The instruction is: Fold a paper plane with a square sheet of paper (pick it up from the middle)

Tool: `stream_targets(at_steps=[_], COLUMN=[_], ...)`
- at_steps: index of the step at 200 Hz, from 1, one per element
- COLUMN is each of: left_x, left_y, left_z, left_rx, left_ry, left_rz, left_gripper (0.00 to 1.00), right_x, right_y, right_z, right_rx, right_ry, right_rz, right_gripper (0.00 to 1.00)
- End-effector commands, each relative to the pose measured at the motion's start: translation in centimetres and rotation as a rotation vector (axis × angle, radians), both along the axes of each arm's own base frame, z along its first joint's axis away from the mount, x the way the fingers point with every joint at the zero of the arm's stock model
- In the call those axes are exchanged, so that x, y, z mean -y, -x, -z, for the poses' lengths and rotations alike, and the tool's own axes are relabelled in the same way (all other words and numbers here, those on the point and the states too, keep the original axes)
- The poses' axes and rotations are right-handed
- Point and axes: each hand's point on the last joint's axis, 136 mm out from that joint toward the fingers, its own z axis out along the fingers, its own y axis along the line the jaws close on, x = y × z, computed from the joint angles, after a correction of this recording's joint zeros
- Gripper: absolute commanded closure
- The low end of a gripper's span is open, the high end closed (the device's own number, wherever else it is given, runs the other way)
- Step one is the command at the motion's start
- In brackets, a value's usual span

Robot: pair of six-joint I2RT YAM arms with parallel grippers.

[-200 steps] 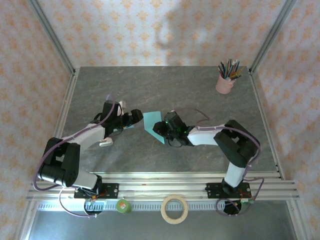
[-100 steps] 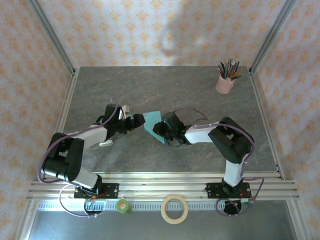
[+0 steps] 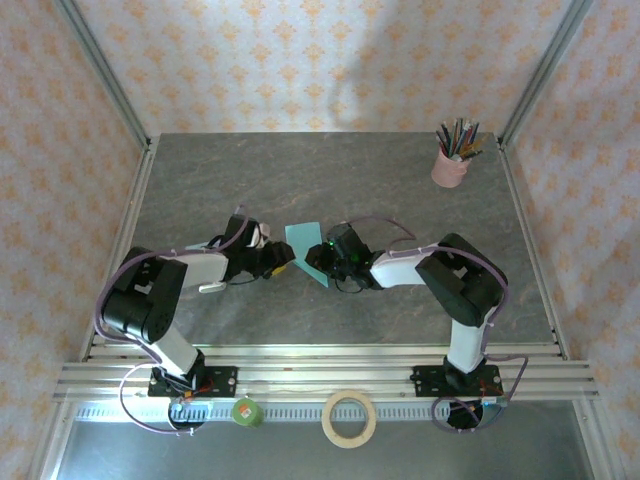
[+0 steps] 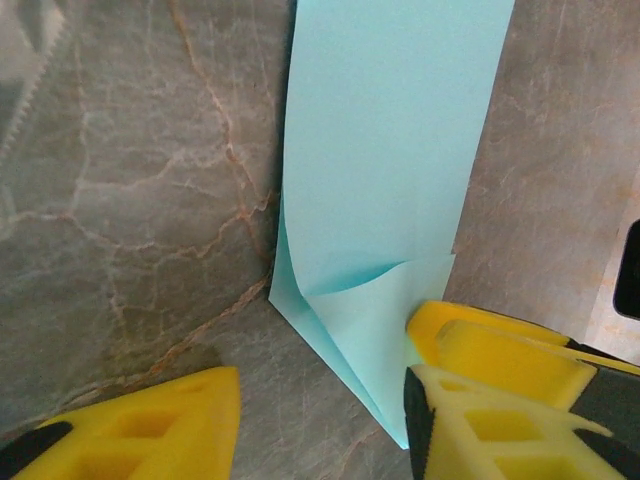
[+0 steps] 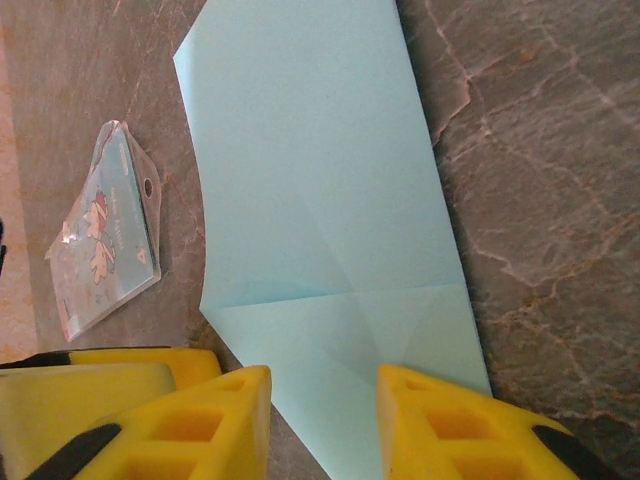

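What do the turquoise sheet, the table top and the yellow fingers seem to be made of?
The turquoise sheet: thin matte paper; it holds sharp creases and one corner lifts a little.
The table top: grey stone look with pale and rusty veins, perhaps marble or a printed laminate; the look leaves it open.
The yellow fingers: probably matte plastic, moulded with hollow cells.

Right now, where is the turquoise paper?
In the top view, the paper lies mid-table, between the left gripper on its left and the right gripper on its right, well away from the pencil cup.
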Motion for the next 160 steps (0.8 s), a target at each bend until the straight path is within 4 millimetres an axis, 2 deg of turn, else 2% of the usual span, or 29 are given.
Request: stream_targets(at_steps=[1,43,100,160], left_x=[0.5,0.8,0.8,2.2], left_y=[-1.2,-1.9,-2.3,-3.2], left_z=[-0.8,-1.0,-0.2,-2.7], left_rx=[0.021,0.026,0.001,0.083], left_ry=[0.021,0.024,0.01,0.1], left_rz=[-0.014,-0.011,-0.025,0.046], left_gripper=[0.56,0.62,0.61,0.64], right_x=[1.2,1.2,1.2,1.5], right_y=[1.1,1.1,1.1,1.2], right_z=[2.8,3.0,3.0,3.0], right_rx=[-0.064,-0.068,-0.068,-0.063], right_ry=[0.055,0.054,0.054,0.063], right_rz=[0.002,0.002,0.003,0.004], right_gripper=[0.68,0.68,0.68,0.69])
